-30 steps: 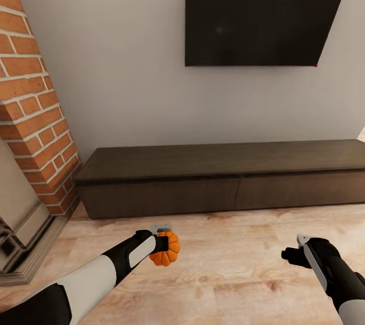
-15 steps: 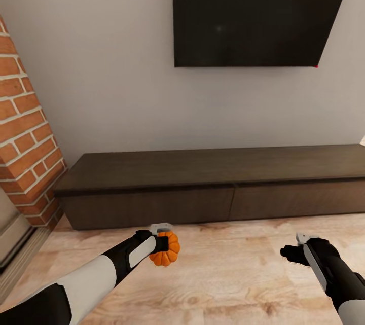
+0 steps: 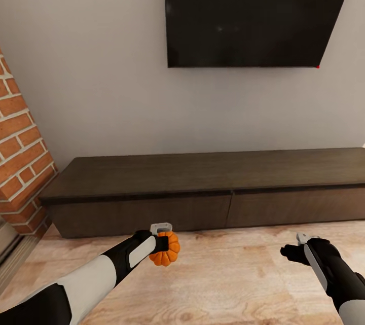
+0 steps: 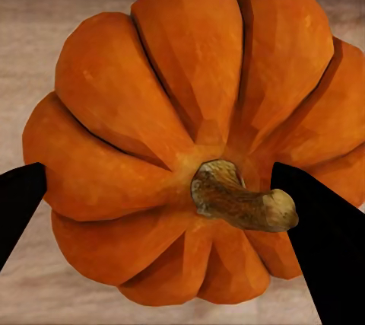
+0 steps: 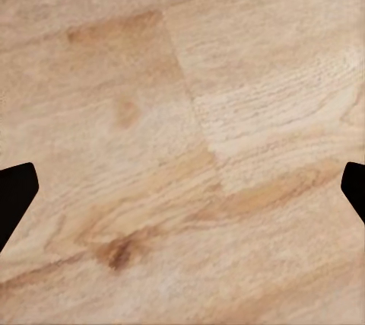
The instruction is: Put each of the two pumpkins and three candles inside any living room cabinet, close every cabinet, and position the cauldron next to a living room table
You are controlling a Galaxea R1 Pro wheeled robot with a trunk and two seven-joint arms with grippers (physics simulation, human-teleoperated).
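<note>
Since a second ago the head camera has moved forward, so the brick fireplace [image 3: 20,163] sits nearer the frame's edge; both arms hang as before. Left gripper [image 3: 163,244] pinches the pumpkin [image 3: 166,255], its black fingers [image 4: 323,256] pressed against opposite ribs beside the woody tan stem, above the plank floor [image 3: 228,284]. Right gripper [image 3: 296,253] holds nothing, its fingers [image 5: 14,192] spread wide over pale grained wood. Ahead stands the cabinet [image 3: 203,198], dark matte brown, drawers shut, under a black TV [image 3: 253,10]. No writing is readable.
</note>
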